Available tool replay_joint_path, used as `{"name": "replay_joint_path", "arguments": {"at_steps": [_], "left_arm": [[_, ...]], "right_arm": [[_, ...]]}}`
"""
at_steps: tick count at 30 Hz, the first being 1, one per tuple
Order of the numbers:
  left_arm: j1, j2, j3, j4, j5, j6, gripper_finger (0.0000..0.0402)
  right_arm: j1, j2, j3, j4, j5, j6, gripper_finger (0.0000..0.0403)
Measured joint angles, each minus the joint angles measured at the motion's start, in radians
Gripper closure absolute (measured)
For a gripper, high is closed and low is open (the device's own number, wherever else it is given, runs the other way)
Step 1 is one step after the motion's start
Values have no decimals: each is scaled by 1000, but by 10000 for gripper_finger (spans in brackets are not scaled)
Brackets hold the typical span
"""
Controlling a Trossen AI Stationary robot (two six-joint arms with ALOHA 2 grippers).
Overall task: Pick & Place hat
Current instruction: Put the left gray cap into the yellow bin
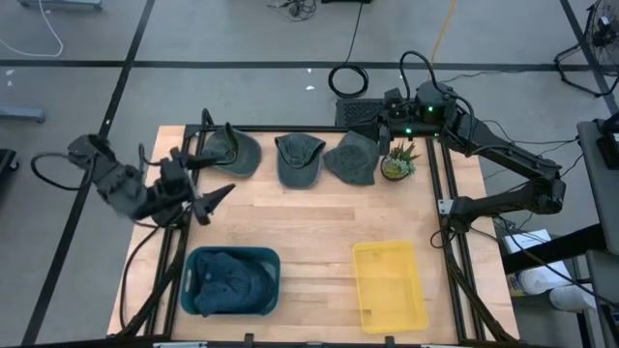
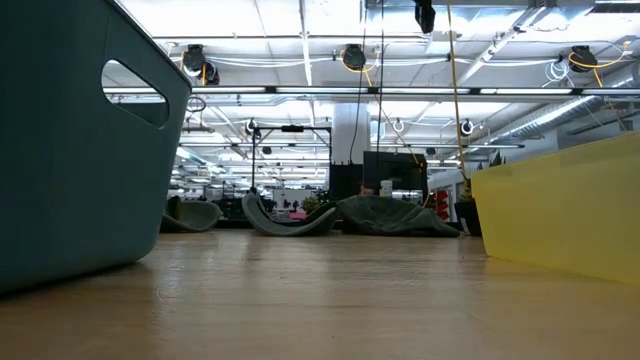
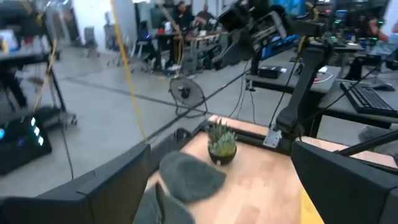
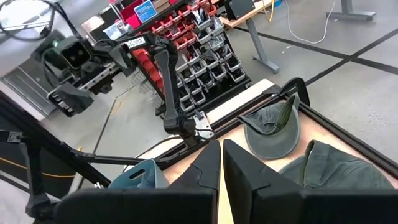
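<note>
Three dark green hats lie in a row on the far part of the table: left hat, middle hat, right hat. In the low view they rest on their brims and crowns. Another hat lies inside the blue bin. My left gripper is open and holds nothing; it hovers at the table's left edge, near the left hat. My right gripper is shut and holds nothing; it hangs over the far edge above the right hat. In its wrist view the shut fingers point across the hats.
A yellow bin stands at the near right with nothing in it. A small potted plant stands beside the right hat. A black frame runs along the table's edges. Bare wood lies between the hats and bins.
</note>
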State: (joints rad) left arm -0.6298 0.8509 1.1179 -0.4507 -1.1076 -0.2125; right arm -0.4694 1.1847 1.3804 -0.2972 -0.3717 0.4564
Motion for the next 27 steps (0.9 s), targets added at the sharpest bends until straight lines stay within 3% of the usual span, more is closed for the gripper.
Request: {"name": "replay_joint_path", "arguments": {"at_steps": [4, 11, 16, 27], "left_arm": [[139, 0, 0, 116, 107, 136, 5], [320, 7, 0, 136, 214, 229, 5], [413, 21, 0, 100, 242, 283, 4], [650, 100, 0, -82, 477, 329, 5]], "right_arm": [[0, 0, 0, 0, 0, -13, 397], [0, 0, 0, 0, 0, -88, 397], [0, 0, 0, 0, 0, -134, 397], [0, 0, 0, 0, 0, -167, 397]]}}
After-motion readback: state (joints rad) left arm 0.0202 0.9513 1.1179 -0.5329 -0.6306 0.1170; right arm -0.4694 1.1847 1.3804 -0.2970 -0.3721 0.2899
